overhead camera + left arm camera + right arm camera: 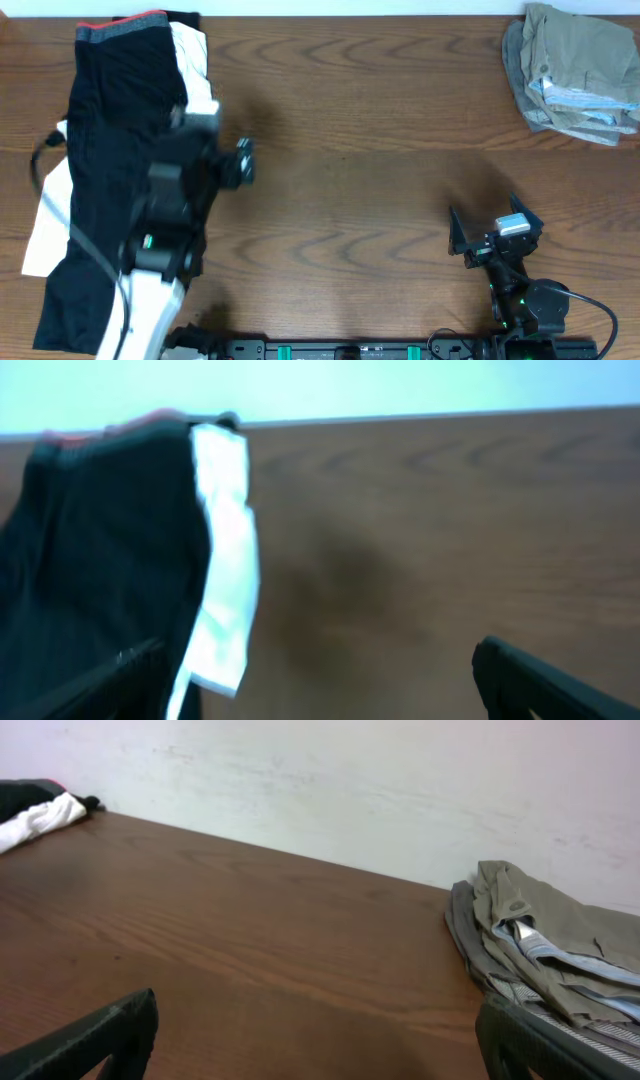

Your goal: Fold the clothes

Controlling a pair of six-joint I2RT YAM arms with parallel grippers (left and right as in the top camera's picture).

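At the left end of the desk (360,200), the pale garment (48,225) to be folded lies mostly buried under a black garment (110,130). Only a strip of it shows along the right side and a flap at the lower left. A stack of khaki and grey clothes (570,65) sits at the far right corner, well apart from both arms. Folding has not begun. The step in hand is judged to be fetching the pale garment out to the bare middle of the desk. To do this well, the grasp should fall on the exposed pale strip alone, clear of the black cloth. A pinch that takes both layers would drag the black garment along. A low, slow pull toward the centre should then free it, after which it needs spreading flat before any fold. The left pincer (215,150) hovers at the right edge of the black garment, its outline blurred from above. Its jaws stand spread to their widest and hold nothing. The left wrist view shows the pale strip ahead and to the left. Whether the left finger brushes the black cloth cannot be told. The right pincer (483,210) hangs over bare wood near the front right, jaws likewise fully apart, empty and touching nothing.
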